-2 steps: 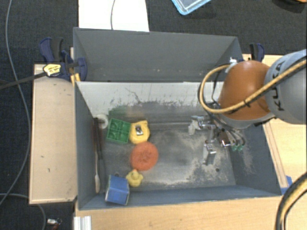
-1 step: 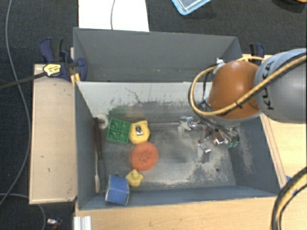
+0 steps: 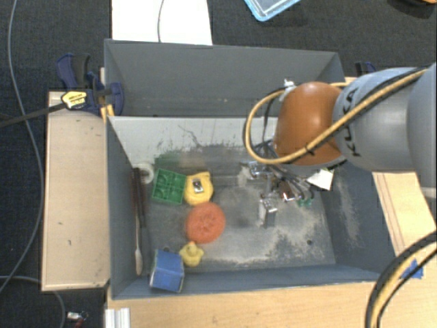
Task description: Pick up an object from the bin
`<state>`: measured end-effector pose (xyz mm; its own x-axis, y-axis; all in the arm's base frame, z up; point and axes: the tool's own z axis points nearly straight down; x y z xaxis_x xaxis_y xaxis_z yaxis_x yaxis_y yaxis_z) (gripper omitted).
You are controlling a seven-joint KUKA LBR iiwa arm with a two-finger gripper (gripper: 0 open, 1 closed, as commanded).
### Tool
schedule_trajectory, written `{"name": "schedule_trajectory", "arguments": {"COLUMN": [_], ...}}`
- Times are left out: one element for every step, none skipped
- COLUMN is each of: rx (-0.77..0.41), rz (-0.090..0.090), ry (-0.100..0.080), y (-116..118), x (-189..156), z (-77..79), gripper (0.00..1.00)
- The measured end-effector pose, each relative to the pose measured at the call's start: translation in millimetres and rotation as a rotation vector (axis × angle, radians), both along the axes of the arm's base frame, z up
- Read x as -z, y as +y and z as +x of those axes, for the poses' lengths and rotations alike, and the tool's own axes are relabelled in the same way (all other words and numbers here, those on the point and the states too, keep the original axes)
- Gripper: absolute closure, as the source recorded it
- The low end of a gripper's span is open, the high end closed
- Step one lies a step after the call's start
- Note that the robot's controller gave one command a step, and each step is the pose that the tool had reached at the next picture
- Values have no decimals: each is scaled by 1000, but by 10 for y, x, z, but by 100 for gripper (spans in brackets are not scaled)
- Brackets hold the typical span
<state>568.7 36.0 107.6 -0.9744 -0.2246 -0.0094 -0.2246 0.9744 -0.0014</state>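
Scuffed grey bin (image 3: 300, 232), dark floor (image 3: 41, 19) around

One camera looks down into the grey metal bin (image 3: 225, 80), slightly angled, arm (image 3: 389, 125) entering from the right.

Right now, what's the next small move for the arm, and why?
Probably a short shift left, toward the orange ball. The gripper hangs over bare bin floor, with nothing to pick under it. The ball looks like the closest of the cluster on the left, which also holds the green block and blue cube.
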Motion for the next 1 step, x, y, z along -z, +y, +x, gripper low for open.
{"name": "schedule_trajectory", "arguments": {"rx": [-91], "rz": [-1], "ry": [-2], "y": [97], "x": [53], "z": [-37], "gripper": [0]}}
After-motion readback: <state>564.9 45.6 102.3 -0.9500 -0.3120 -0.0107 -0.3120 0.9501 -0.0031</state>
